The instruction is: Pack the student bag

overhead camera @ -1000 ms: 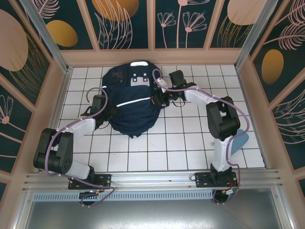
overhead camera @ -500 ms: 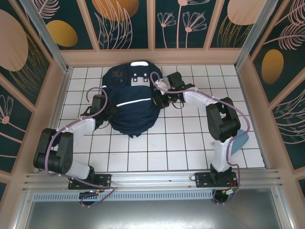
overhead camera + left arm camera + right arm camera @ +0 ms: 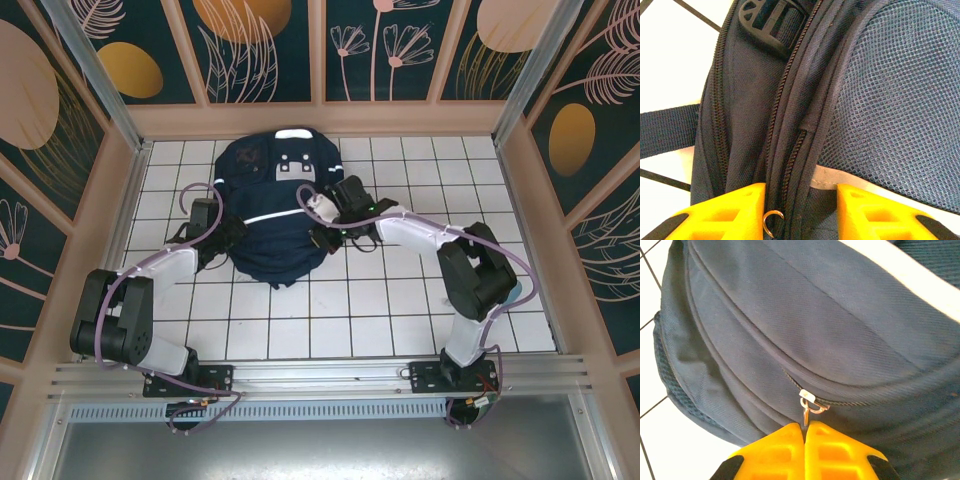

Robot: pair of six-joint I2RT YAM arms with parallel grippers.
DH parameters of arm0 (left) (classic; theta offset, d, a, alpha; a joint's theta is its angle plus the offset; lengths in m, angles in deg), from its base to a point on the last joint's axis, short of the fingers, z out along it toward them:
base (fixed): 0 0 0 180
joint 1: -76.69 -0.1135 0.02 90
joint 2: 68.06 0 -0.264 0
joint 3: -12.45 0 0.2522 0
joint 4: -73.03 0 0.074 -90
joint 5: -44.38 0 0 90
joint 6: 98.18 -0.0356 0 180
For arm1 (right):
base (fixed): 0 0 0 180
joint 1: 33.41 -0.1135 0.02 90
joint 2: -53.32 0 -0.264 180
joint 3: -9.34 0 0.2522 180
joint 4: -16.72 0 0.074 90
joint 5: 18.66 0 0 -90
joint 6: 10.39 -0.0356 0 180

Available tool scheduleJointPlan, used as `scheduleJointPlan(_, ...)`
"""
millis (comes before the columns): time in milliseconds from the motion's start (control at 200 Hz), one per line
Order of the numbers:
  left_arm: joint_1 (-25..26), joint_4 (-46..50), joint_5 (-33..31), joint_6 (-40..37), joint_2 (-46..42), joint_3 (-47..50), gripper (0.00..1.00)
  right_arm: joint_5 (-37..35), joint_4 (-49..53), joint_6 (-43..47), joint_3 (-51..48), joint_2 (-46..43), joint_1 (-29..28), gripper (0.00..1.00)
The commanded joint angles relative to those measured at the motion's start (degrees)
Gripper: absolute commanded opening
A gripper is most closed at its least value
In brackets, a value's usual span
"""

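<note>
**Backpack on a tiled table, one arm at each side**

Top view: the student bag (image 3: 272, 205), dark navy with a thin white stripe, is seen lying on the white tiled table (image 3: 400, 300), toward 10 o'clock from the table's middle. The left gripper (image 3: 226, 238) is set against the bag's edge at about 8 o'clock. The right gripper (image 3: 324, 236) is set against its edge at about 4 o'clock.

Left wrist view: the left gripper (image 3: 800, 202) is shown with its yellow fingers (image 3: 725, 210) partly apart. A zipped seam of the student bag (image 3: 750, 100) runs up between them toward 12 o'clock. Whether the fabric is pinched cannot be told. A small metal ring (image 3: 772, 220) hangs between the fingers. Navy mesh (image 3: 900, 95) is spread toward 2 o'clock, and a black buckle (image 3: 767, 17) sits at 11 o'clock.

Right wrist view: the right gripper (image 3: 804, 429) is closed tight, fingertips together, on the metal zipper pull (image 3: 809, 405) at the bag's curved seam. The navy fabric of the student bag (image 3: 805, 325) rises toward 12 o'clock.
</note>
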Motion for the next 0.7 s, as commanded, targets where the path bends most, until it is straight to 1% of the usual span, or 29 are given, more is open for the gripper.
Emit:
scheduleJointPlan(0,0.13,-2.13,4.17,0.39,-0.45,1.48,0.38,-1.12,-1.04,-3.61,-1.84,-2.35,-3.83,0.0)
scheduleJointPlan(135,0.14,-4.98,7.59,1.27,-1.09,2.84,0.36,-3.92,-5.18,-9.31,-0.2,-0.8,-8.64,0.0)
scheduleJointPlan(245,0.22,-7.31,11.58,1.46,-0.83,3.37,0.32,-7.44,-7.6,-14.46,4.29,2.94,-12.75,0.0)
scheduleJointPlan(350,0.3,-9.47,15.29,1.48,-1.2,3.9,0.31,-8.83,-7.85,-17.46,8.32,6.17,-15.08,0.0)
scheduleJointPlan(450,0.35,-9.94,17.5,1.03,-2.42,4.24,0.3,-10.46,-7.87,-18.35,8.55,6.44,-15.92,0.0)
scheduleJointPlan(490,0.29,-8.93,17.08,0.7,-3.34,4.1,0.32,-11.07,-7.9,-18.58,7.49,5.53,-15.89,0.0)
scheduleJointPlan(546,0.35,-6.81,15.56,-0.01,-4.72,3.95,0.39,-11.89,-8.01,-18.38,5.14,2.99,-15.62,0.0)
scheduleJointPlan(691,0.32,-1.49,12.82,-2.7,-8.89,3.38,0.51,-13.78,-7.39,-17.76,-3.91,-6.88,-13.95,0.0)
